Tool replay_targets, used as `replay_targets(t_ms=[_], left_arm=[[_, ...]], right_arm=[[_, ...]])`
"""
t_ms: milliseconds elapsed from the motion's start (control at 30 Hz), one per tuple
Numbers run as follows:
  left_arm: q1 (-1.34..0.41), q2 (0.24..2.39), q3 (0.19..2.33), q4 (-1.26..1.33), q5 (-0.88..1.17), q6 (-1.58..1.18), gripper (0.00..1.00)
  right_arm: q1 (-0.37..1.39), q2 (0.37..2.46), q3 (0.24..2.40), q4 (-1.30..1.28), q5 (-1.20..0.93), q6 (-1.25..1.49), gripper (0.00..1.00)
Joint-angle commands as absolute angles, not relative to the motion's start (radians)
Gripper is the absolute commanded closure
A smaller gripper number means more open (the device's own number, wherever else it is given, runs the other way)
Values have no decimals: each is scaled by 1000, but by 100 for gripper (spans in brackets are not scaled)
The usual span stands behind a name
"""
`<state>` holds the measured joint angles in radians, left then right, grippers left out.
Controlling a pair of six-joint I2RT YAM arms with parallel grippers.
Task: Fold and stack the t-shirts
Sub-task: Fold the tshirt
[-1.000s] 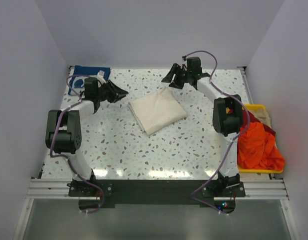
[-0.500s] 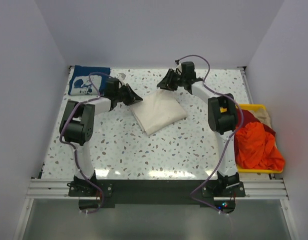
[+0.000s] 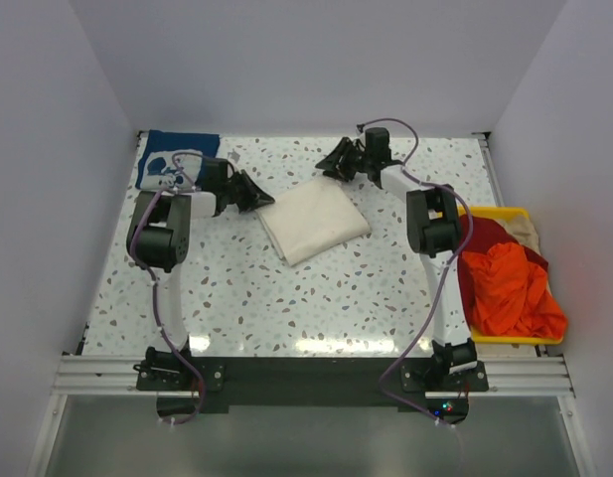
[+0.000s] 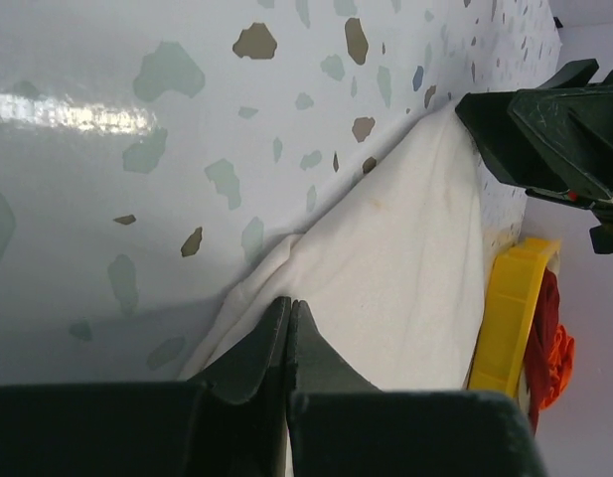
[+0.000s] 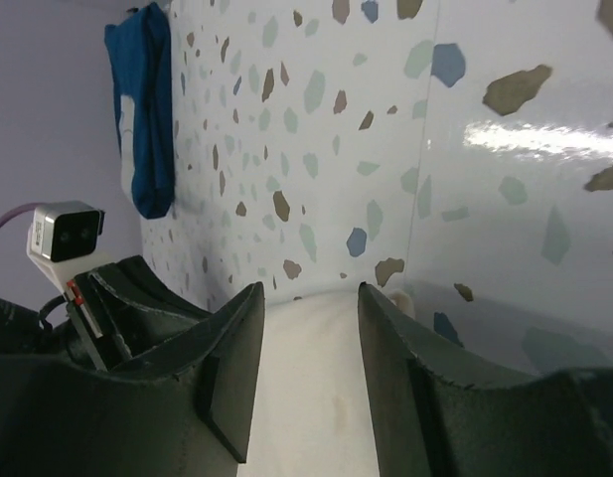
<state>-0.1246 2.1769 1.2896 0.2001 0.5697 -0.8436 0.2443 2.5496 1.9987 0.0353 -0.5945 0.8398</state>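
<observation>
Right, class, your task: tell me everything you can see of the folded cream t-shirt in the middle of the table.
The plain cream cloth t-shirt is folded into a flat, roughly square bundle, lying skewed mid-table on the speckled white tabletop. It looks soft, with layered edges. The left tool, shut, meets its left corner; the right tool, open, straddles its far corner.

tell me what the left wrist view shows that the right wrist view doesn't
Only left wrist: the yellow bin holding the orange-red shirt, and the left gripper pinched shut on a corner of the cream shirt. Only right wrist: the navy shirt lying near the table's edge, and the right gripper open over the cream shirt's edge. Both: the cream shirt, the speckled table, and part of the opposite gripper.
</observation>
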Motion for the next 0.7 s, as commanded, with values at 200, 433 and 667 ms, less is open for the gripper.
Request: replay_targets(t_ms=[200, 433, 667], left_arm=[[-83, 2108, 1443, 192, 626, -792, 75], [-90, 1872, 1265, 156, 514, -810, 61], [-204, 1666, 1002, 267, 506, -862, 63]], right_arm=[[198, 2381, 1936, 54, -565, 806, 48], [201, 2145, 1704, -45, -529, 692, 48], [247, 1950, 1398, 32, -554, 689, 49]])
